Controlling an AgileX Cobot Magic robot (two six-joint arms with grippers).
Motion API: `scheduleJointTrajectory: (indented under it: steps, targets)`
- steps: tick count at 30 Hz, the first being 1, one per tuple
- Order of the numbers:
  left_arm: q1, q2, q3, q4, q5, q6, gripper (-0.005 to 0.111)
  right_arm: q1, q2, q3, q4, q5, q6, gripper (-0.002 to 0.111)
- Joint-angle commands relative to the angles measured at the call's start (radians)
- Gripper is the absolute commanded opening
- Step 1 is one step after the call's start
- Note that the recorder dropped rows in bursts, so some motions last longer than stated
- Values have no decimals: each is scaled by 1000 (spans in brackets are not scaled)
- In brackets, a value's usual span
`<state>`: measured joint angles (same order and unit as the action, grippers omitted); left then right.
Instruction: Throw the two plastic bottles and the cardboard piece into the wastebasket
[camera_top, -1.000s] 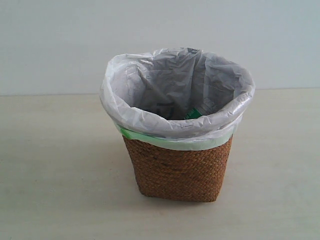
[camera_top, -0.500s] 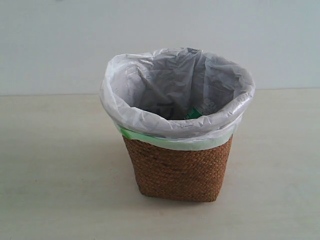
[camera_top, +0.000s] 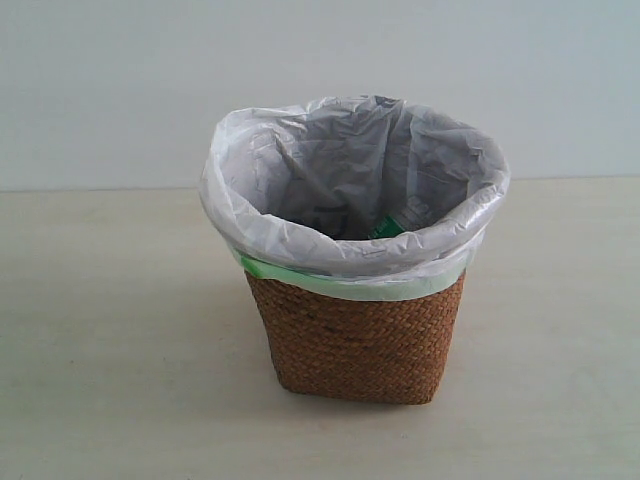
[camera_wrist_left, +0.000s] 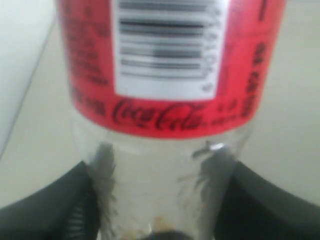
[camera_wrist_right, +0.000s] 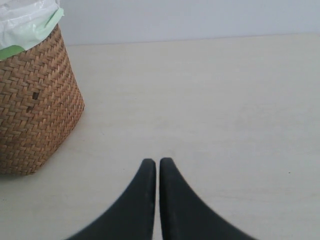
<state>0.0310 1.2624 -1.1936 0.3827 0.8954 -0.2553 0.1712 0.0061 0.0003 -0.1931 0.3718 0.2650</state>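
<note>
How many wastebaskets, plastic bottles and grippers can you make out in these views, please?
Wastebasket: 1
Plastic bottle: 1, red-labelled
Grippers: 2, left gripper holding the bottle, right gripper shut on nothing
Green scrap inside: too hidden to count
Total: 4

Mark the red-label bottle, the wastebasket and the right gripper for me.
red-label bottle (camera_wrist_left: 165, 117): left wrist view, lower band of its red label.
wastebasket (camera_top: 355, 345): exterior view, woven front wall.
right gripper (camera_wrist_right: 158, 162): right wrist view, between its closed fingertips.

A: How do the fingers (camera_wrist_right: 135, 205) of the right end effector (camera_wrist_right: 157, 162) look?
B: Matte black, broad at the base, curving to narrow rounded tips.
A: And the left end effector (camera_wrist_left: 157, 200)?
B: Black too, blurred, smooth-edged.
</note>
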Motion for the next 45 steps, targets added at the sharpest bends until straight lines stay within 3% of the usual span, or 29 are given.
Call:
scheduleJointTrajectory:
  steps: [1, 4, 5, 7, 10, 12, 13, 15, 18, 19, 24, 28, 32, 37, 42, 45]
  targets:
    - [29, 0, 14, -58, -35, -21, 4, -2, -6, 0, -2, -3, -4, 0]
    - [21, 25, 31, -407, -188, 136, 4, -2, -6, 0, -2, -3, -1, 0]
    - [6, 42, 33, -594, -240, 246, 4, -2, -6, 0, -2, -3, -1, 0]
    - [-45, 75, 13, -998, -306, 548, 4, -2, -6, 0, -2, -3, -1, 0]
    - [-155, 139, -82, -1641, -249, 1042, 4, -2, -6, 0, -2, -3, -4, 0]
    - [-212, 179, -166, -1853, -201, 1119, 11, -2, -6, 0, -2, -3, -4, 0]
    - [-236, 199, -219, -1882, -196, 1102, 18, -2, -6, 0, -2, -3, -4, 0]
    - [-265, 230, -312, -1861, -194, 1016, 42, -2, -6, 0, -2, -3, -2, 0]
    - [-274, 254, -398, -1748, -181, 836, 86, -2, -6, 0, -2, -3, -2, 0]
    - [-274, 256, -410, -1705, -176, 775, 89, -2, -6, 0, -2, -3, -2, 0]
    - [-276, 268, -417, -1609, -105, 727, 88, -2, -6, 0, -2, -3, -5, 0]
    - [-319, 309, -417, -1589, -76, 693, 88, -2, -6, 0, -2, -3, -2, 0]
    - [-296, 314, -417, -1485, -61, 617, 88, -2, -6, 0, -2, -3, -2, 0]
    - [-160, 261, -417, -1072, 59, 375, 88, -2, -6, 0, -2, -3, -2, 0]
    - [-29, 230, -417, -583, 308, 199, 87, -2, -6, 0, -2, -3, -2, 0]
    - [16, 227, -381, -356, 326, 168, 76, -2, -6, 0, -2, -3, -2, 0]
